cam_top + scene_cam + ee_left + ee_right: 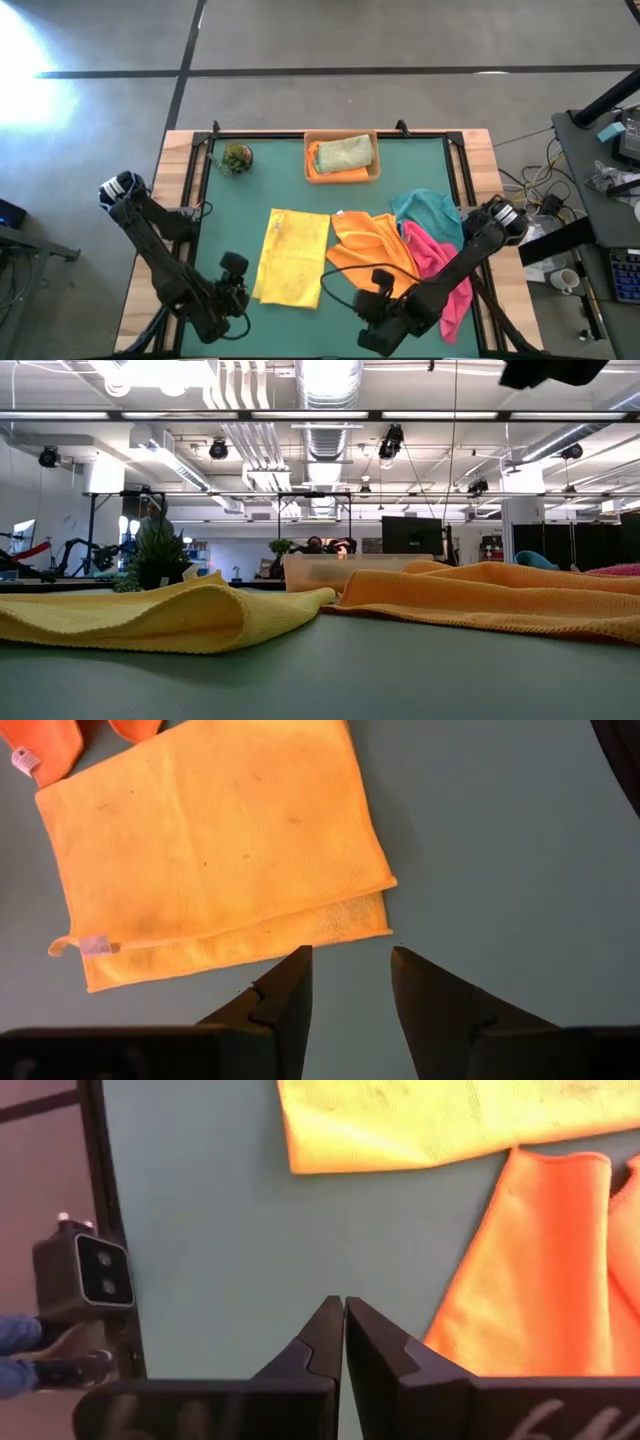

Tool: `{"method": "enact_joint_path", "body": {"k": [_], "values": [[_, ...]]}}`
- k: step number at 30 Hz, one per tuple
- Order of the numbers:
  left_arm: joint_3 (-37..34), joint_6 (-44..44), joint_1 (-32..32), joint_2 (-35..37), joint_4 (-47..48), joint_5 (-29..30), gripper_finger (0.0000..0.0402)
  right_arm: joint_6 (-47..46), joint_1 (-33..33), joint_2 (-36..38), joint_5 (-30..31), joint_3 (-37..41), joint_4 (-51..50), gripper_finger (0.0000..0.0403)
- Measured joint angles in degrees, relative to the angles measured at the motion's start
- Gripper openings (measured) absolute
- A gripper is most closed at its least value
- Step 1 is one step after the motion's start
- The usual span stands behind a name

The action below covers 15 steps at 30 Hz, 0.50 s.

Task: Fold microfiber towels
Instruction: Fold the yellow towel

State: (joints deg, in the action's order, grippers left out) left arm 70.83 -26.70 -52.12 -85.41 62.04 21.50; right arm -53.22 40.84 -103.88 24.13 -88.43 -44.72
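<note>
A yellow towel lies folded in half on the green mat, its two layers showing along one edge. To its right lie an orange towel, a pink one and a teal one, overlapping in a heap. My left gripper hangs open above the mat, just off the yellow towel's near-left corner, with nothing between its fingers. My right gripper is shut above bare mat near the front edge, between the yellow and orange towels.
A tan tray at the far middle holds an olive green towel on an orange one. A small green plant ball sits at the far left. A small camera stands at the front edge. Bare mat lies at the left and near side.
</note>
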Motion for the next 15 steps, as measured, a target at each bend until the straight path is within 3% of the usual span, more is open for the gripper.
{"method": "enact_joint_path", "body": {"k": [6, 11, 15], "values": [[-0.02, -1.84, 0.26, -0.9, -0.06, -0.09, 0.0133, 0.75, -0.92, 1.36, -1.53, 2.8, 0.05, 0.0024], [-0.02, -9.96, 1.16, -1.66, -0.09, -0.16, 0.0166, 4.67, -2.98, 1.36, -3.81, 3.2, 2.24, 0.0072], [-0.05, -10.49, 1.38, -3.32, -0.25, -0.18, 0.019, 12.93, -4.24, 1.36, -3.92, 3.2, 6.58, 0.012]]}}
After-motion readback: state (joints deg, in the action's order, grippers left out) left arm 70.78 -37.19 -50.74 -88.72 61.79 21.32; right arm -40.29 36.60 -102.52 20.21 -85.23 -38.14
